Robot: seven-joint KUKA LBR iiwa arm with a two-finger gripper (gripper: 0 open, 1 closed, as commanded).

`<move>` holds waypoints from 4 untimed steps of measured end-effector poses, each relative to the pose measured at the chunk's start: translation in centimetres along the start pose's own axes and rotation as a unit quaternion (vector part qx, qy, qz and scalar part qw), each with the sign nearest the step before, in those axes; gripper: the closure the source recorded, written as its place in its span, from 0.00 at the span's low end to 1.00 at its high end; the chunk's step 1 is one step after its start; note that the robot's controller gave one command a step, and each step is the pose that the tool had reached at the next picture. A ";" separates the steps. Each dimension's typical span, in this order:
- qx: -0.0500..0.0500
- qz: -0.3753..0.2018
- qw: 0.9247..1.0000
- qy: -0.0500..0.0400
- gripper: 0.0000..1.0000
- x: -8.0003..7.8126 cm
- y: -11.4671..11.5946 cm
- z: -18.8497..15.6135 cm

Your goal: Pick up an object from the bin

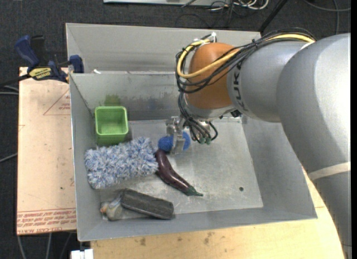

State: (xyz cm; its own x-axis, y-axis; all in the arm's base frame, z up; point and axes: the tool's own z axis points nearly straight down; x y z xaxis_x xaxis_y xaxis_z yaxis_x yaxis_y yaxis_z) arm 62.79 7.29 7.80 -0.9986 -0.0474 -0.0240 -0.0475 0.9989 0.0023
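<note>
Blue lump sits right at my claw, on the side toward the purple eggplant; claw width I cannot tell.

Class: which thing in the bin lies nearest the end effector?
The small blue piece, right at the end effector; the purple aubergine lies farther off.

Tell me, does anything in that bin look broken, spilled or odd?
Nothing stands out. The green cup sits upright, the fluffy duster, toy eggplant and dark block just lie loose, and the gripper is by a small blue thing.
</note>
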 end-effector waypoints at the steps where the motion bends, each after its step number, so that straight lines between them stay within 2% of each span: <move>1: 0.000 0.000 1.000 0.002 1.00 0.0 0.0 -0.2; 2: 0.001 0.000 1.000 0.008 1.00 0.2 0.0 -1.0; 4: 0.001 0.000 1.000 0.010 1.00 0.1 0.0 -3.1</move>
State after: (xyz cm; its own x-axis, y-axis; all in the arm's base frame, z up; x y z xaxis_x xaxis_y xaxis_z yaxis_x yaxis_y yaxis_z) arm 62.64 7.29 10.87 -0.9988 -0.0483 -0.0040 -0.0483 0.9988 0.0009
